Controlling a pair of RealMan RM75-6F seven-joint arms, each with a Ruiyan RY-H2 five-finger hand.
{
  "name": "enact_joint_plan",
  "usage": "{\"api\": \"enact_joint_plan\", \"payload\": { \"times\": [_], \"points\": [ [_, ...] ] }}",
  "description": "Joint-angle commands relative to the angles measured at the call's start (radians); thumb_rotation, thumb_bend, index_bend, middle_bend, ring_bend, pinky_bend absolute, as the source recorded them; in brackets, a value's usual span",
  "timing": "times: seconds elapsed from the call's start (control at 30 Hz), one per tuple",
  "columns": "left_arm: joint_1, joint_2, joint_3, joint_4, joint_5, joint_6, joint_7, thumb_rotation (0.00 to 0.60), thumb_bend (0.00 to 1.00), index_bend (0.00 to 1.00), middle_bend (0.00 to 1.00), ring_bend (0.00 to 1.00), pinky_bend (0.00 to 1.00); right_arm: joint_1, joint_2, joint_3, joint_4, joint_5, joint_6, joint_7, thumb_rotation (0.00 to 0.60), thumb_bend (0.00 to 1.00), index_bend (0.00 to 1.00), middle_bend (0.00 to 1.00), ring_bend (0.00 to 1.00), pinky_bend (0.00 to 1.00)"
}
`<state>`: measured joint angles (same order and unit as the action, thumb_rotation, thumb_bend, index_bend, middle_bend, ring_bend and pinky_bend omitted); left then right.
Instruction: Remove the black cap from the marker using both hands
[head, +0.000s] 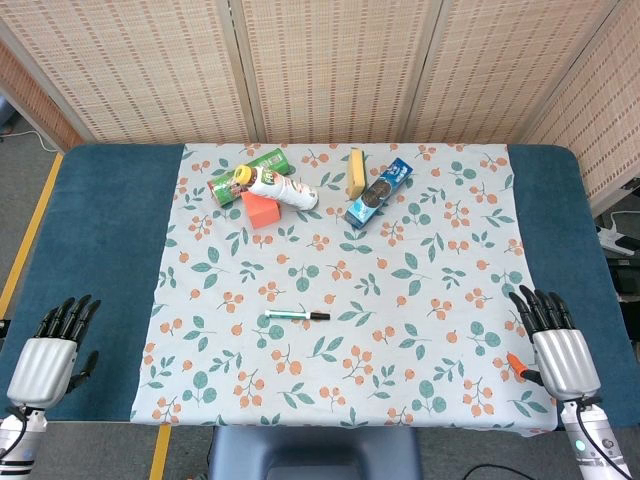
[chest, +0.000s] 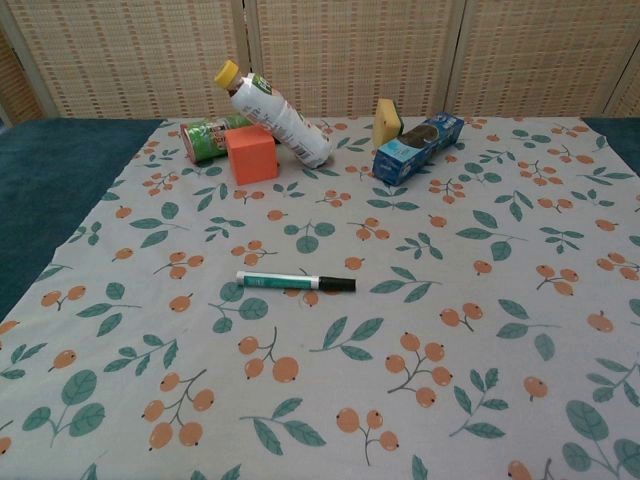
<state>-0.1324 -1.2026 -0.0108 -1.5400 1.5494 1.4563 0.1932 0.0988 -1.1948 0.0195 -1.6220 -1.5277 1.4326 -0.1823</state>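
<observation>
The marker (head: 297, 316) lies untouched mid-table, its black cap (head: 320, 316) still on, while the left hand (head: 48, 358) and right hand (head: 560, 352) rest empty, fingers spread, at the near corners

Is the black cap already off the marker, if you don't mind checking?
No, the black cap sits on the marker, which lies untouched on the cloth.

Chest view: neither hand inside the frame. Head view: left hand (head: 47, 352) and right hand (head: 560, 350) — wrists cut off at the bottom edge. Green can (head: 246, 176), far ahead of the left hand — partly hidden behind white bottle (head: 282, 188). Marker (head: 297, 315) label too small to read.
</observation>
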Motion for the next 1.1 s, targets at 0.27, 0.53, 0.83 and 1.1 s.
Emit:
{"api": "enact_joint_plan", "payload": {
  "times": [0.27,0.53,0.83,1.1],
  "points": [
    [-0.11,-0.105,0.008,-0.002,0.107,-0.104,0.008,0.6,0.42,0.06,0.12,0.35,0.53,-0.003,-0.001,0.001,0.001,-0.002,0.006,-0.009,0.6,0.09,0.0,0.0,0.0,0.0],
    [-0.267,-0.316,-0.079,0.028,0.094,-0.251,0.179,0.6,0.43,0.26,0.35,0.72,0.88,0.003,-0.017,0.003,0.011,0.017,-0.014,-0.035,0.6,0.09,0.0,0.0,0.0,0.0],
    [-0.379,-0.486,-0.123,0.127,0.023,-0.369,0.371,0.6,0.44,0.28,0.39,0.75,0.91,0.01,-0.016,0.007,0.017,0.045,-0.039,-0.041,0.6,0.09,0.0,0.0,0.0,0.0],
    [-0.444,-0.588,-0.144,0.265,-0.01,-0.395,0.404,0.6,0.44,0.29,0.38,0.77,0.92,0.005,-0.003,0.008,0.0,0.048,-0.031,-0.041,0.6,0.09,0.0,0.0,0.0,0.0]
  ]
}}
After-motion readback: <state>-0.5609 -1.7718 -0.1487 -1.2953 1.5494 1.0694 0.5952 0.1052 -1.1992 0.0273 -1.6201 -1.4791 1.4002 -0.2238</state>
